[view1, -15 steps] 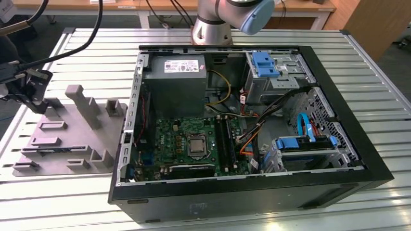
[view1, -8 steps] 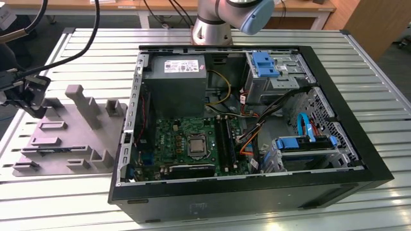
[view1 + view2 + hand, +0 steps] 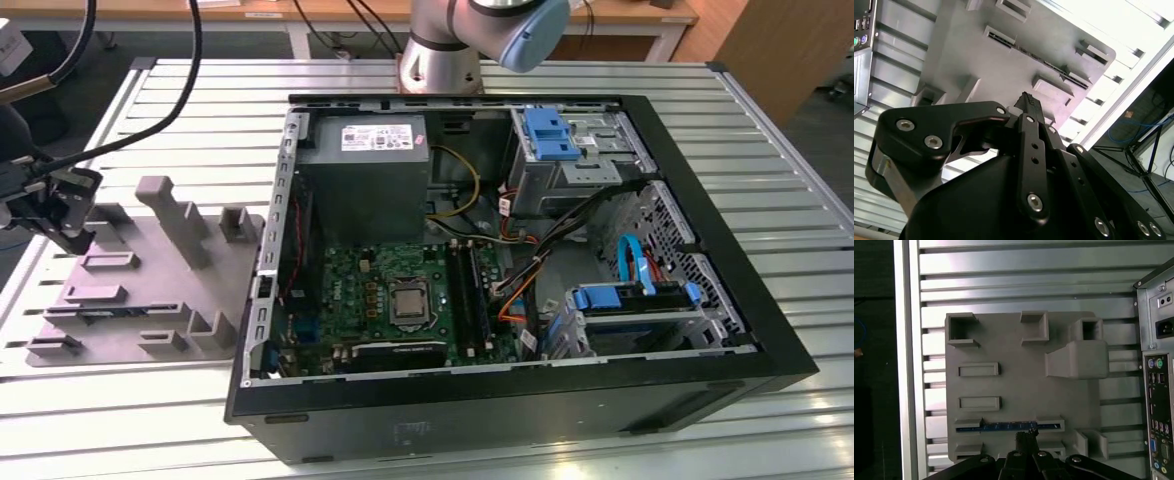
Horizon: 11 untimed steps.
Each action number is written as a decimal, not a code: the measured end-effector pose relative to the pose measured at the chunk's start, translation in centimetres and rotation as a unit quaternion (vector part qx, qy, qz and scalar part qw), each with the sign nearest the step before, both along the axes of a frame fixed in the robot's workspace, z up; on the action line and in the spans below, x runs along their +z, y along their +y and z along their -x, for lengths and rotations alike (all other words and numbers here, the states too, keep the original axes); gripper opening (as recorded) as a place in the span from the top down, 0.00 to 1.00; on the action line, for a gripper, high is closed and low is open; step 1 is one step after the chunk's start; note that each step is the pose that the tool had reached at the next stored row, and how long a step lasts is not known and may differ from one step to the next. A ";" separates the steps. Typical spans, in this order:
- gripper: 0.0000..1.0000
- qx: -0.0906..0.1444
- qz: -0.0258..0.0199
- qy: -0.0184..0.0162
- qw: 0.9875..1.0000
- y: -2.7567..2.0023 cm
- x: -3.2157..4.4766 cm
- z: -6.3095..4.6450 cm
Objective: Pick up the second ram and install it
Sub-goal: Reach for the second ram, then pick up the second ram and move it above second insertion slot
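You find the second ram (image 3: 1004,426) lying on its long edge in a narrow slot of the grey plastic tray (image 3: 1019,375), near the tray edge that is far from the tall posts. In the first wrist view it shows as a thin blue-green strip.

The claw (image 3: 1026,436) hangs just over the middle of this strip. Its fingertips are clenched together and you see nothing between them. In the second wrist view the claw (image 3: 1027,102) stands a little above the tray, and the stick is not lifted.

The tray rests on the slatted metal table (image 3: 1019,280). Beside it, on the exterior view's right, lies the open computer case (image 3: 534,400) with its green motherboard (image 3: 387,290) uncovered.
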<state>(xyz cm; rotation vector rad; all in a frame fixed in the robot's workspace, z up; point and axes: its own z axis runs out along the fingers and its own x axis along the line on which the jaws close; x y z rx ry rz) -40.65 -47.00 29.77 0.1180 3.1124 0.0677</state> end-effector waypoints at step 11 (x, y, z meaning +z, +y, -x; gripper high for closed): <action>0.89 0.000 0.000 0.000 1.000 -0.03 -0.45 0.2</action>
